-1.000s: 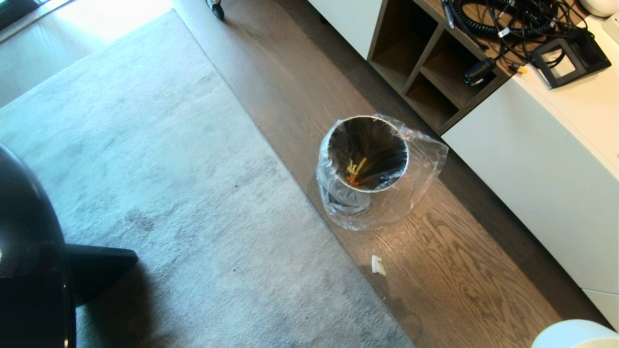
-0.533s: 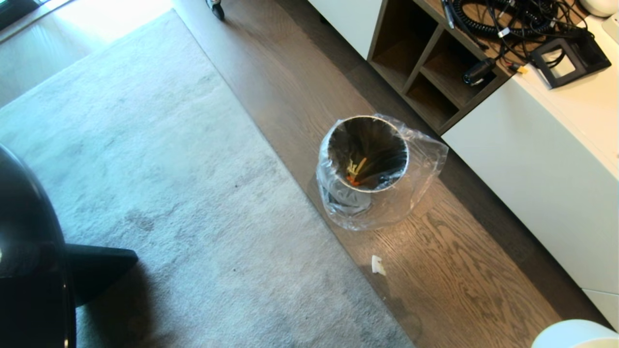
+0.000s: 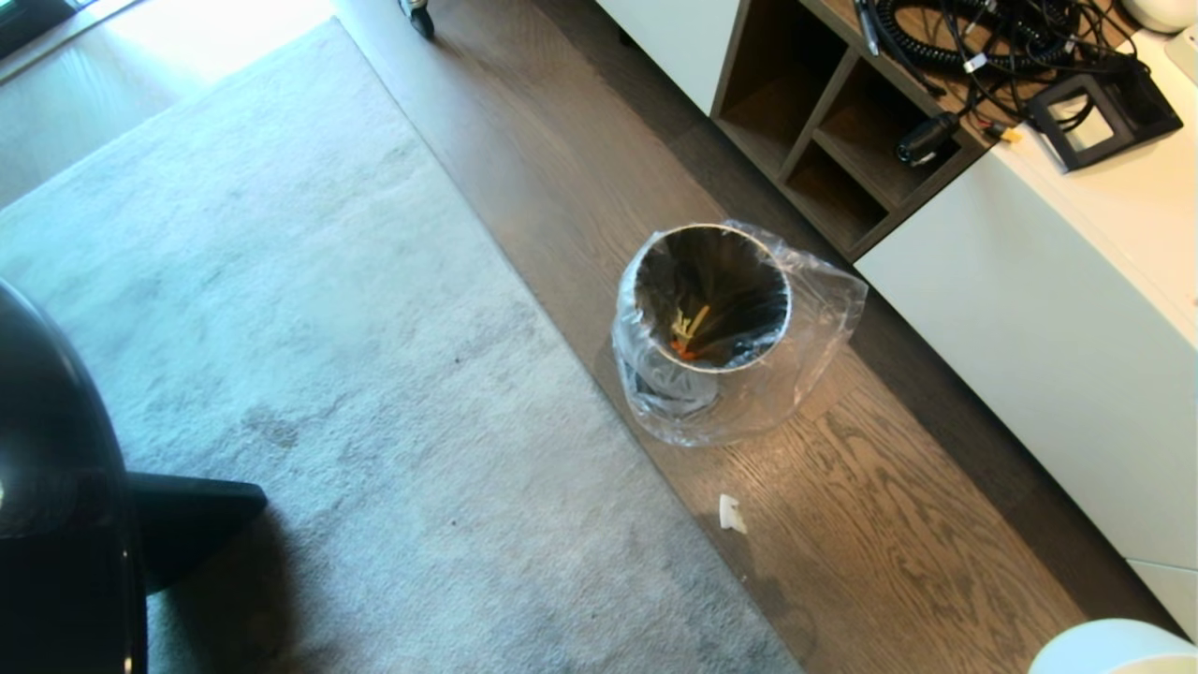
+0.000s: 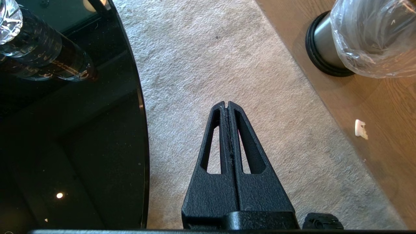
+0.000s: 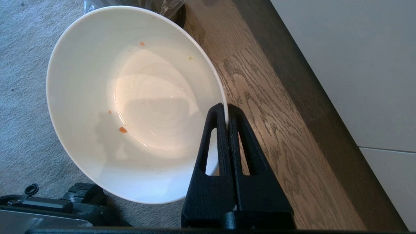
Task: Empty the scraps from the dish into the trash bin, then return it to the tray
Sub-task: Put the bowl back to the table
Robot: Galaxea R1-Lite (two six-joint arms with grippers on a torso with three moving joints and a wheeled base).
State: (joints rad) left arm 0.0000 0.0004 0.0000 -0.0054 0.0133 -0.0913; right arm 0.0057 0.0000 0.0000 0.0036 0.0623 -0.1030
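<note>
Right claw [image 5: 227, 112], at 5 o'clock, pinched onto rim of nearly empty dish [image 5: 130, 100]. Left claw [image 4: 228, 105] closed, empty, over rug [image 4: 227, 65] beside desk [image 4: 97, 136] edge. Bin [image 3: 713, 298], centre, on open floor [image 3: 870, 524]; scraps [image 3: 688, 332] inside.

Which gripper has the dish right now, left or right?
The right gripper, shut on the rim of the white dish, which holds only a few crumbs. The left gripper is shut on nothing, over the carpet.
</note>
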